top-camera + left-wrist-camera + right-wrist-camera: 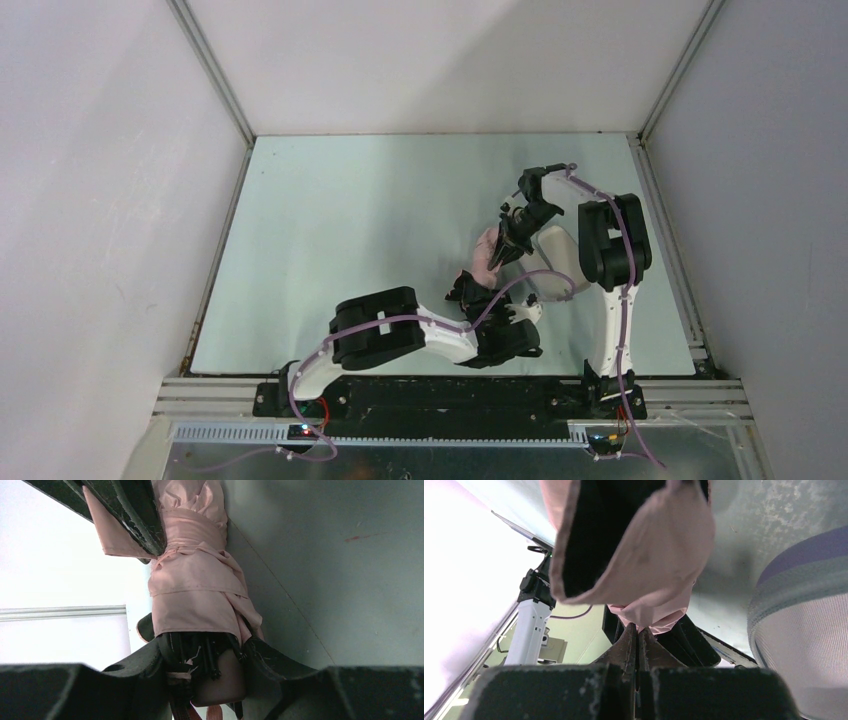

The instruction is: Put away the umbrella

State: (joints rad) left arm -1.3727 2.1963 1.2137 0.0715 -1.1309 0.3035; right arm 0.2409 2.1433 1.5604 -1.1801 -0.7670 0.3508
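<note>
The folded pale pink umbrella lies between my two grippers at the table's middle right. In the left wrist view the umbrella is a wrapped pink bundle with dark ribs and a short handle at its near end. My left gripper is shut on that rib and handle end, also seen from above. My right gripper is shut on a fold of the umbrella's pink fabric, whose black underside shows. From above, my right gripper is at the umbrella's right side.
A pale lilac hard case lies right of the umbrella, close to my right arm; it fills the right edge of the right wrist view. The pale green table is walled by white panels on three sides.
</note>
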